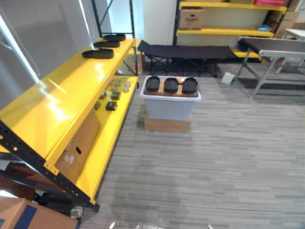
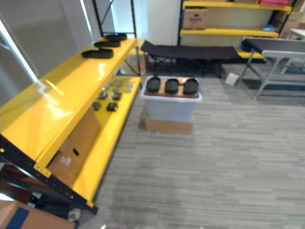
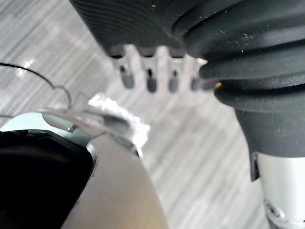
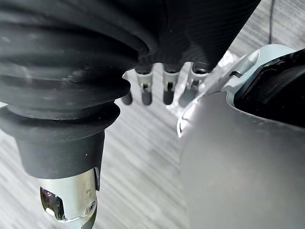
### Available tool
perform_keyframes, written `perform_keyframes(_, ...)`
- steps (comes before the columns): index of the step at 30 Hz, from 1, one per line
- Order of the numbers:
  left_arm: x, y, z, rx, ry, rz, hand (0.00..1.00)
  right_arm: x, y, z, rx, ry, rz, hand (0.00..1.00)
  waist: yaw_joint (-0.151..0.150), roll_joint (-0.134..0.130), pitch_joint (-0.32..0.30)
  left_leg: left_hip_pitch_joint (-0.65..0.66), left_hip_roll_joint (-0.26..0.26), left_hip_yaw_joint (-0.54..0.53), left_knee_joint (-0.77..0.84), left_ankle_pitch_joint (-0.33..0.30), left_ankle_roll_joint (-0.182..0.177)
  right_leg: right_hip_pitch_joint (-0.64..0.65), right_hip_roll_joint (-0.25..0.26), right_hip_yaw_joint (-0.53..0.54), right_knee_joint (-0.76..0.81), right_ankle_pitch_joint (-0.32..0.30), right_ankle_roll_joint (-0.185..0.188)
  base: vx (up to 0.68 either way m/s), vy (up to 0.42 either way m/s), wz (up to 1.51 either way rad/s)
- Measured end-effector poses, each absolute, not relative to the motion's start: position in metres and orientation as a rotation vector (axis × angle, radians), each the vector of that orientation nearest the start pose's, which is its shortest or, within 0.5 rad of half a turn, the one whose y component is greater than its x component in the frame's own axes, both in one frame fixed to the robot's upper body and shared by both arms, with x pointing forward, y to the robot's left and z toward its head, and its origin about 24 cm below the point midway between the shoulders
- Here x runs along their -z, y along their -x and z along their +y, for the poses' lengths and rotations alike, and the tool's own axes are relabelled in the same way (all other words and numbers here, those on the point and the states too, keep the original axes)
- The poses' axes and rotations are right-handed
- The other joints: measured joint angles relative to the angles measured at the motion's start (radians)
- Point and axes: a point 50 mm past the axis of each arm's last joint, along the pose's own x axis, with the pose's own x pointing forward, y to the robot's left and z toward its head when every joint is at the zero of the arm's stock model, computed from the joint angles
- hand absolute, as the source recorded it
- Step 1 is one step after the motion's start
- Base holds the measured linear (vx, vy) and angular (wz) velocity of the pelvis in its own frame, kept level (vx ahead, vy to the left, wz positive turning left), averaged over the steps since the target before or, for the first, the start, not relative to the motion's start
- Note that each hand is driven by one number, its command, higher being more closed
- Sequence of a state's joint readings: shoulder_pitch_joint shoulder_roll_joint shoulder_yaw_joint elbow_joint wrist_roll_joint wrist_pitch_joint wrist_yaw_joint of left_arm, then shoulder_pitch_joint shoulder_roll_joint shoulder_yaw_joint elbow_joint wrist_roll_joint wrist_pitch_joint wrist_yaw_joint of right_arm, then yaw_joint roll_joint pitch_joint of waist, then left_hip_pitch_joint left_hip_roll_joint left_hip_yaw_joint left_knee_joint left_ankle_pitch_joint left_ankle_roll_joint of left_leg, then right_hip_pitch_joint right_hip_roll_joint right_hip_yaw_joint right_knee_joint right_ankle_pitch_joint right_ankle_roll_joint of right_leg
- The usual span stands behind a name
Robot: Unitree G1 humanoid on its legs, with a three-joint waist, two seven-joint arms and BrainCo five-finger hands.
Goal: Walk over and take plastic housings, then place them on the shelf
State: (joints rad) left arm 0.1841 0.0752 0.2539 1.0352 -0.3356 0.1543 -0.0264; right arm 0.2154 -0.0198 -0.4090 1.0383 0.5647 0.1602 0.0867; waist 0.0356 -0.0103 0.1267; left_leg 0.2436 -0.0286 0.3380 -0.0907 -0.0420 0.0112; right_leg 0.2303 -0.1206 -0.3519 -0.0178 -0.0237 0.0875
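- Plastic housings (image 1: 171, 85), three black oval shells, lie side by side in a row on a brown board across the top of a grey bin (image 1: 170, 109). The bin stands on a cardboard box (image 1: 167, 125), well ahead on the floor.
- The stack probably raises them to a height a hand can reach without a deep stoop.
- Each one's long axis runs away from the robot, and the hollow side seems to face up.
- Three more housings (image 1: 98, 53) sit in a line at the far end of the yellow shelf (image 1: 62, 95), long axes across its depth. The near stretch of that top board is bare, likely kept free for the next ones.
- Small dark and grey parts (image 1: 113, 93) lie on the lower board, beside the bin.
- The left hand (image 3: 151, 71) hangs at the robot's side over the floor, fingers straight and loosely apart, holding nothing.
- The right hand (image 4: 169, 81) hangs likewise, fingers relaxed and empty, which suits walking before any reach.
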Motion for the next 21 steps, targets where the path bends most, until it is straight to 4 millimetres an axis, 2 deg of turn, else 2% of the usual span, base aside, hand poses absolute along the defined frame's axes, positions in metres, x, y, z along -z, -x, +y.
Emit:
perform_keyframes(13,0.171,-0.037,0.206,-0.444,0.399,1.283,0.00,0.172,-0.021,-0.197,0.689,-0.804,1.178,0.00,-0.001,-0.006,-0.006,-0.001,-0.016,0.005,0.001,-0.012,0.013,0.015,-0.004,0.000,-0.029,0.024,0.011,0.01,0.041,-0.01)
perform_keyframes(16,0.170,-0.041,0.206,-0.419,0.379,1.279,0.00,0.172,-0.025,-0.198,0.682,-0.805,1.168,0.00,-0.004,-0.006,-0.004,-0.002,-0.018,0.013,0.001,-0.027,0.013,-0.008,-0.017,0.004,0.015,-0.001,0.007,0.05,0.043,-0.08)
perform_keyframes(18,0.170,-0.043,0.206,-0.378,0.346,1.287,0.00,0.171,-0.028,-0.203,0.685,-0.816,1.142,0.00,-0.006,-0.001,0.003,-0.001,-0.017,0.019,0.001,-0.046,0.020,-0.071,-0.037,0.024,0.149,-0.048,0.007,0.05,0.079,-0.15)
perform_keyframes(19,0.170,-0.048,0.202,-0.326,0.307,1.296,0.00,0.169,-0.040,-0.209,0.680,-0.822,1.100,0.00,-0.011,0.016,0.015,0.003,-0.004,0.026,0.001,-0.052,0.028,-0.184,-0.061,0.033,0.376,-0.066,-0.015,0.04,0.103,-0.14)
perform_keyframes(20,0.170,-0.049,0.203,-0.312,0.296,1.300,0.00,0.168,-0.045,-0.210,0.674,-0.824,1.082,0.00,-0.016,0.016,0.021,0.009,-0.002,0.026,0.001,-0.055,0.032,-0.225,-0.076,0.033,0.464,-0.064,-0.020,0.06,0.107,-0.12)
perform_keyframes(21,0.170,-0.053,0.205,-0.303,0.288,1.295,0.00,0.166,-0.052,-0.210,0.668,-0.838,1.052,0.00,-0.023,0.023,0.040,0.035,-0.001,0.027,0.002,-0.059,0.042,-0.277,-0.101,0.033,0.583,-0.076,-0.040,0.07,0.063,-0.02)
